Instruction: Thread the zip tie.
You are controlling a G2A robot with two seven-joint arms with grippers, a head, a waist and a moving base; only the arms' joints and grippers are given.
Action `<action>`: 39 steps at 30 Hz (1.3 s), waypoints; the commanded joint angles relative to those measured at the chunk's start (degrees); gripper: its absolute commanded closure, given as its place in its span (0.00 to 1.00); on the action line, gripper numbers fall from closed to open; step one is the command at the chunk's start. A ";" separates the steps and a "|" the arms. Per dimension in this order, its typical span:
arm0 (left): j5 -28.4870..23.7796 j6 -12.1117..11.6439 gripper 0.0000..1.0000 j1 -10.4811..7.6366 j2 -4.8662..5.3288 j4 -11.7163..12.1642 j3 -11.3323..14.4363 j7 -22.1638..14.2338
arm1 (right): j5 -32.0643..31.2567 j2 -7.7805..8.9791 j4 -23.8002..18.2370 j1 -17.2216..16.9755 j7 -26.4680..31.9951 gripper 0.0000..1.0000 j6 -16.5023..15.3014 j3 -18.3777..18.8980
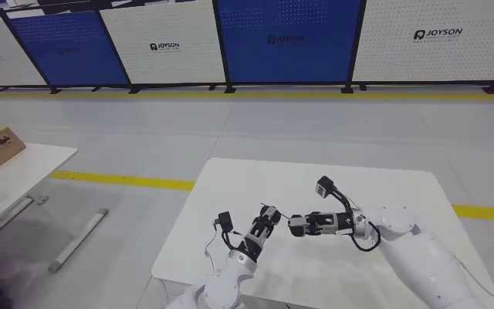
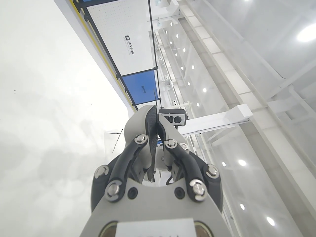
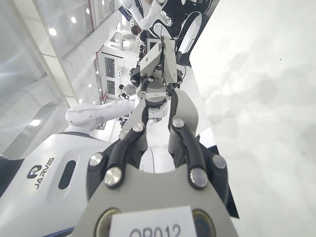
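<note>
Left end effector (image 2: 156,111) around zip tie (image 2: 155,99), mid-table (image 1: 309,189)

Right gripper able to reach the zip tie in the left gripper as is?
Probably yes: the left gripper is shut on the zip tie with its tip poking out, and the open right gripper faces it close by, nothing between them.

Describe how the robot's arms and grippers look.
Both arms, left arm and right arm, are glossy white rounded shells with black cables looping at the wrists. The left gripper and right gripper match: grey bodies, curved black links with silver pins, grey fingers with black textured pads, a white label at the base.
</note>
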 commanded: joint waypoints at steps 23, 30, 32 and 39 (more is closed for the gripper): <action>3.09 -1.43 1.00 1.93 -1.45 -0.19 -1.26 -0.99 | 1.32 -1.20 2.62 -0.39 2.14 0.31 0.66 1.48; 4.10 -1.57 1.00 2.88 -1.71 -0.69 -1.53 -1.83 | 1.22 -1.57 2.92 -0.28 2.45 0.55 0.39 1.79; 4.20 -1.58 1.00 3.06 -1.79 -0.76 -1.66 -2.04 | 0.95 -1.70 2.92 -0.19 2.40 0.58 0.56 1.70; 4.63 -1.56 1.00 3.58 -2.10 -0.99 -2.04 -2.62 | 0.72 -2.24 3.71 0.15 2.54 1.00 0.55 1.63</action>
